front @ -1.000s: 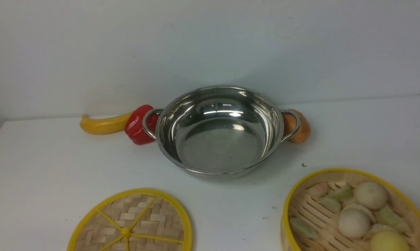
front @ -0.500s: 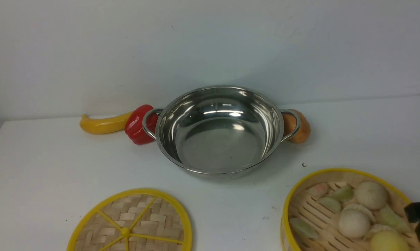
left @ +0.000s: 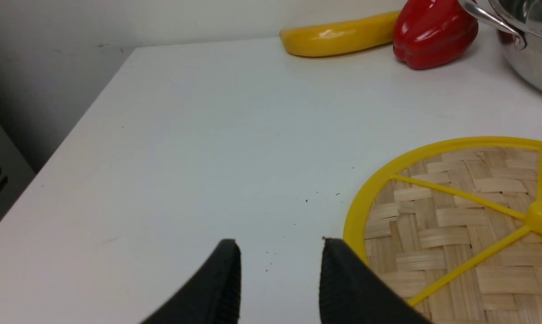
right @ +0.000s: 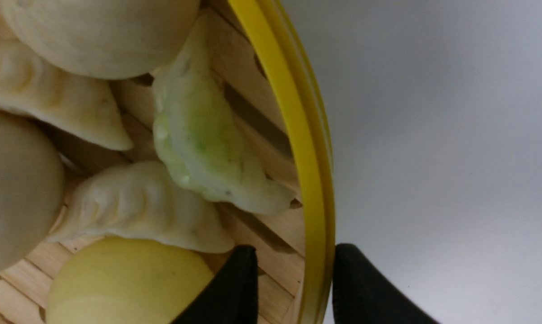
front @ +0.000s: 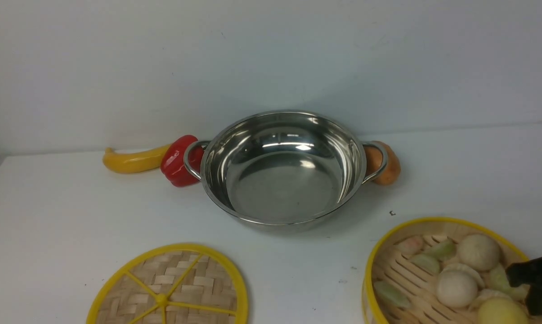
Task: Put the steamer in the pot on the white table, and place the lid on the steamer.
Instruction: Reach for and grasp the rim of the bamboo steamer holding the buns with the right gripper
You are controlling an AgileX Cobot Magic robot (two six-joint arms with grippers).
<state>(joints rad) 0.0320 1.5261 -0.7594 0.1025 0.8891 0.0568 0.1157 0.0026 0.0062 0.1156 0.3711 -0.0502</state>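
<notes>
The steamer point(front: 437, 219), a bamboo basket with yellow rims holding toy buns and dumplings, sits at the near right of the white table point(front: 73, 216). My right gripper point(front: 525, 290) is open and straddles its right wall: in the right wrist view one finger is inside the basket and the other outside against the yellow rim point(right: 297, 135), gripper point(right: 294, 252). The empty steel pot point(front: 282, 166) stands mid-table. The woven lid point(front: 176, 288) lies flat at the near left. My left gripper point(left: 280, 245) hovers open over bare table just beside the lid's edge point(left: 468, 225), out of the front view.
A yellow banana-shaped toy point(front: 131, 161) and a red pepper point(front: 176, 161) lie against the pot's left handle, and a brown potato point(front: 385, 166) lies behind its right handle. A white wall runs along the back. The table's left edge point(left: 73, 135) drops off near the left arm.
My right gripper came into the front view from the right edge and moved left over the steamer's right rim. The pot, the lid and the steamer have stayed in place.
</notes>
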